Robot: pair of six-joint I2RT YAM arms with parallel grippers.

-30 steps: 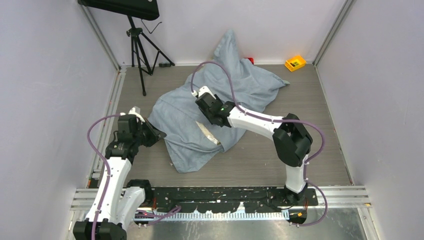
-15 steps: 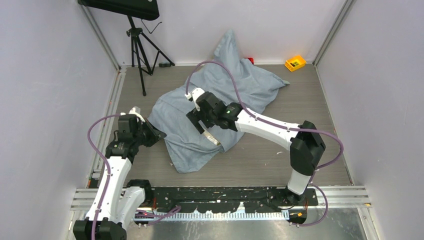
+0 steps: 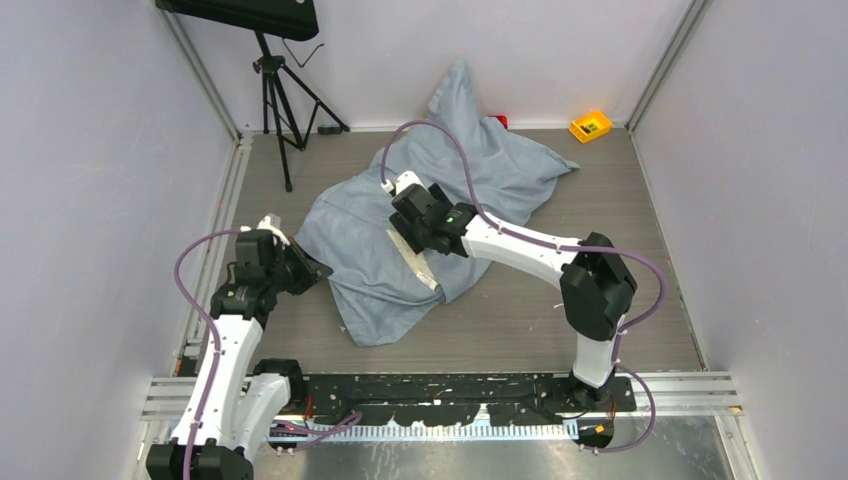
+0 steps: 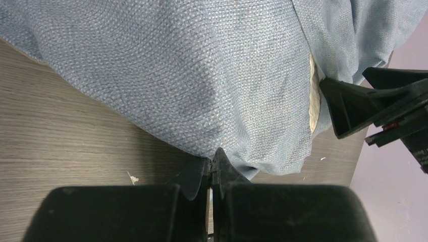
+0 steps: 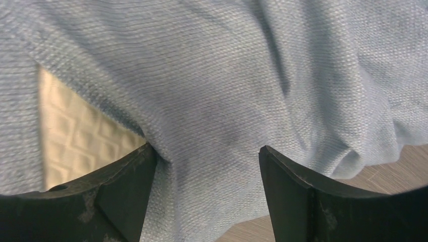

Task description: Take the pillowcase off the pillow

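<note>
The grey-blue pillowcase (image 3: 400,215) lies wrinkled across the middle of the floor and covers most of the pillow. Only a cream strip of the pillow (image 3: 413,258) shows at its opening. My left gripper (image 3: 318,268) is shut on the pillowcase's left edge (image 4: 222,151). My right gripper (image 3: 402,232) is open, its jaws pressed down on the pillowcase (image 5: 212,101) beside the bared quilted pillow (image 5: 75,131). The pillow strip also shows in the left wrist view (image 4: 314,96).
A black tripod (image 3: 280,90) stands at the back left. A small yellow box (image 3: 590,125) sits at the back right by the wall. Grey walls close in on both sides. Bare wood floor (image 3: 560,310) lies to the right and front.
My right arm shifted a little left over the pillowcase, then back a little to the right, and is still moving beside the bared pillow strip. The left arm has not moved.
</note>
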